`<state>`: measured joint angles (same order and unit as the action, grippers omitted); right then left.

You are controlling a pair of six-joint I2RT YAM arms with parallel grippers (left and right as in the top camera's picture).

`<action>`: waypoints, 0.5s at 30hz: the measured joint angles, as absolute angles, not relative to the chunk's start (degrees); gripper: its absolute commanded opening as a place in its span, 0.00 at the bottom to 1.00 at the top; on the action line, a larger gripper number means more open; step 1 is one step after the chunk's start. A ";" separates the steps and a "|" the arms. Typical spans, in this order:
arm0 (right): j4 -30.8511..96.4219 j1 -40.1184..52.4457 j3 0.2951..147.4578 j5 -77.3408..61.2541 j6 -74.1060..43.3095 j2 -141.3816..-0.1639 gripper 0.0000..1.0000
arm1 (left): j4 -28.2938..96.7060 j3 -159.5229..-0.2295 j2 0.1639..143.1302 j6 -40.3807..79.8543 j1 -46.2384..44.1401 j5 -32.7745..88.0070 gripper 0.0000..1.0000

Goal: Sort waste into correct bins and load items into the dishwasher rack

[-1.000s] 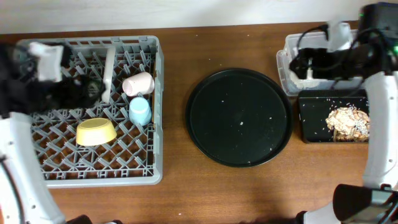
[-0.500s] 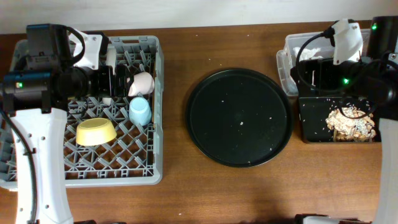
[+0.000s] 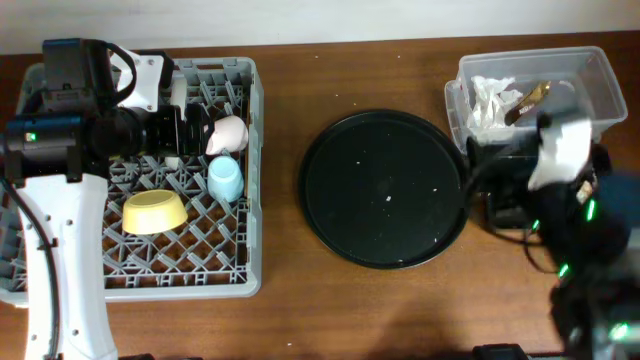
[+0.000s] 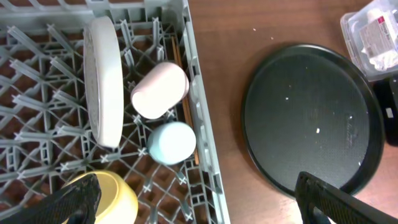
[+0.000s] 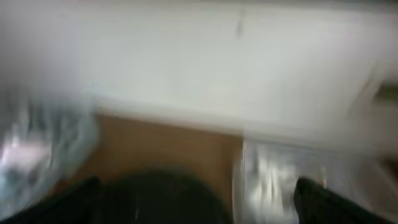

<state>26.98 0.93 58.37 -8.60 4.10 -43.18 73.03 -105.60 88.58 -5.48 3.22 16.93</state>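
Note:
The grey dishwasher rack [image 3: 100, 280] holds an upright pale plate [image 4: 102, 87], a pink cup [image 3: 228, 133], a light blue cup [image 3: 224, 180] and a yellow bowl [image 3: 154, 211]. My left gripper [image 3: 188, 130] hovers open and empty over the rack's back, next to the plate; its fingers [image 4: 199, 205] are spread wide. The clear tub [image 3: 600, 75] holds white tissue [image 3: 488, 98] and a brown-gold wrapper [image 3: 528, 95]. My right gripper [image 3: 500, 185] is over the black tray, hiding it and the food scraps. The right wrist view is blurred, with fingers [image 5: 205, 202] apart.
The large round black tray [image 3: 385, 188] with a few crumbs lies mid-table between the rack and the bins; it also shows in the left wrist view [image 4: 311, 118]. An edge of the shallow black tray [image 4: 393, 106] shows there too.
The right arm has swung from over the clear tub toward the table's front, now covering the black tray. The left arm moved in over the rack earlier and has held still since.

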 measured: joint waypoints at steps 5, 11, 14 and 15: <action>13.06 1.02 23.22 -7.68 0.80 -16.69 0.98 | 72.79 -105.65 88.55 -5.30 3.22 16.84 0.99; 4.36 1.02 1.37 -7.49 -0.05 -0.91 0.98 | 72.82 -105.65 88.40 -5.28 3.22 16.86 0.99; 3.86 1.02 0.84 -6.85 -0.03 -0.80 0.98 | 72.79 -105.65 88.40 -5.28 3.22 16.86 0.99; 3.86 1.02 0.84 -6.68 -0.01 -0.80 0.98 | 72.79 -105.65 88.40 -5.28 3.22 16.86 0.99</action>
<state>3.86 1.02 0.84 -6.68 -0.01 -0.80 72.79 -105.65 88.40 -5.28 3.22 16.86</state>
